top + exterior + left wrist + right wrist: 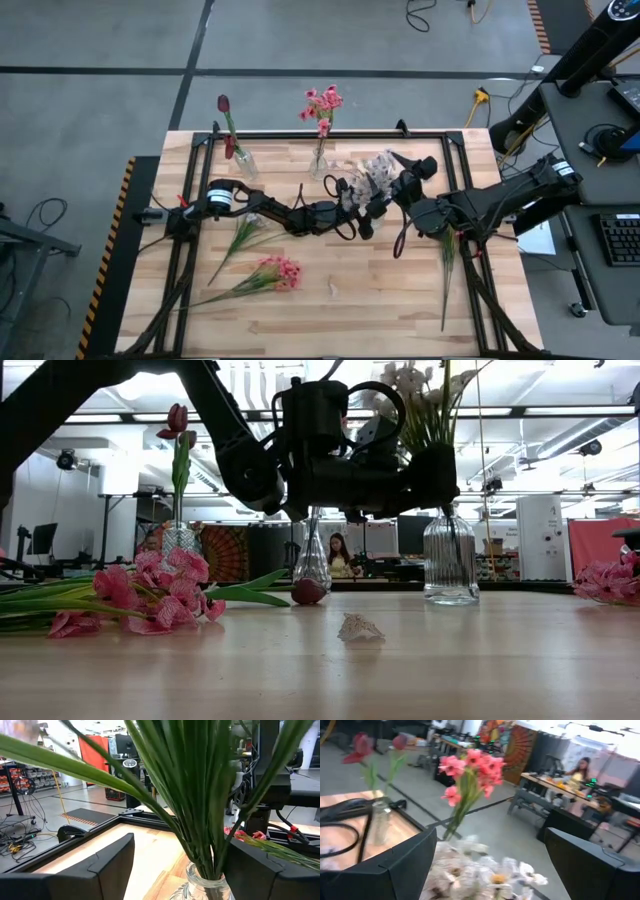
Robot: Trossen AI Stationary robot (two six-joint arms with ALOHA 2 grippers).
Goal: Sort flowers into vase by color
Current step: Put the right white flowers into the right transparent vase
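The white spray (378, 172) stands upright in the clear vase (450, 555), stems running straight up. The left hand (362, 205) is at the vase on one side, fingers spread either side of the green stems, gripping nothing. The right hand (405, 188) is just beside the vase on the other side, wide open above the blossoms. Pink flowers (278, 272) lie flat on the desk (330, 320), nearer the left arm.

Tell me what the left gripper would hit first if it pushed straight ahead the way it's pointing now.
Most likely the green stems standing in the glass vase: they rise right between the left gripper's open fingers, just ahead. How near they are is hard to judge.
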